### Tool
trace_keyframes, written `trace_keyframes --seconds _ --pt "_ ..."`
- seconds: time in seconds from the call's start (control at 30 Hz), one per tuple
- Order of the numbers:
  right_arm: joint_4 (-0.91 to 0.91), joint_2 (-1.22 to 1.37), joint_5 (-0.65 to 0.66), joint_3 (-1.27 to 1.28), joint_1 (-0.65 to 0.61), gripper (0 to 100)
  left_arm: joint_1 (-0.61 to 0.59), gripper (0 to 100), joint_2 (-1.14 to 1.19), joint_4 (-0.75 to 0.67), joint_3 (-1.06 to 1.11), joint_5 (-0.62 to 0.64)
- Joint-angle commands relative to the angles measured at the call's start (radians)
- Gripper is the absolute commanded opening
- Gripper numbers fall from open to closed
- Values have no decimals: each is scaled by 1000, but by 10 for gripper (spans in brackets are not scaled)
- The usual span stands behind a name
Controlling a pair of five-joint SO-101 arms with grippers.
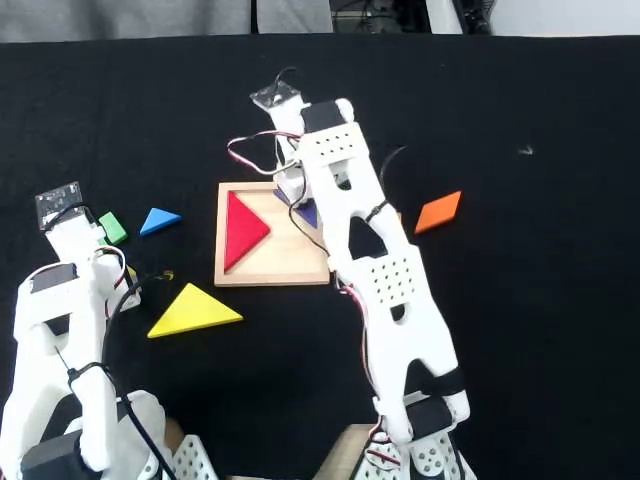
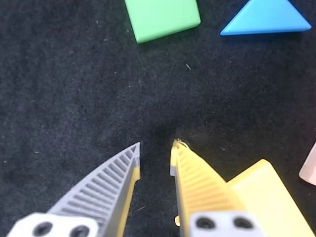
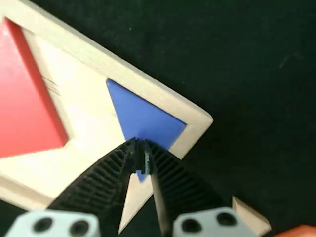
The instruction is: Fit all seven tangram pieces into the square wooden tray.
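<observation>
Watching right gripper (image 3: 139, 147) pinched nearly closed, tips on the blue triangle (image 3: 143, 118) in a corner of the tray (image 3: 163, 96), mid-frame in the high view | red triangle (image 3: 24, 98) in tray too | my left gripper (image 2: 155, 148) slightly parted over bare desk (image 2: 74, 98), lower left | yellow triangle (image 1: 192, 312) nearby

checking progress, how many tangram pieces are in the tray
2: red triangle in the tray's left half, blue triangle in a corner under the right gripper. The arm may hide more.
</observation>
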Motion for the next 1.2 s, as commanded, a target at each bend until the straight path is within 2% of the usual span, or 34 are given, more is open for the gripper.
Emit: trace_keyframes --seconds 0.0,0.17,0.37,0.5,0.67,0.87,1.0,1.17 --pt "48 -120 6 -150 52 11 -5 120 -18 -17 1 12" --pt "46 -334 71 -41 127 11 -5 120 -18 -17 -4 14" --pt "44 -700 78 348 219 11 -7 120 -18 -17 -7 20" --pt "14 -969 192 616 330 11 -7 120 -18 -17 -8 21" --pt "-181 -1171 285 1021 522 11 -7 120 -18 -17 -8 21" --pt "-411 -1148 391 1322 632 11 -7 120 -23 -92 33 21" --pt "-437 -1053 350 1320 621 15 -5 120 -20 -106 38 21" --pt "-440 -877 32 1231 569 20 -5 120 -20 -106 38 18"
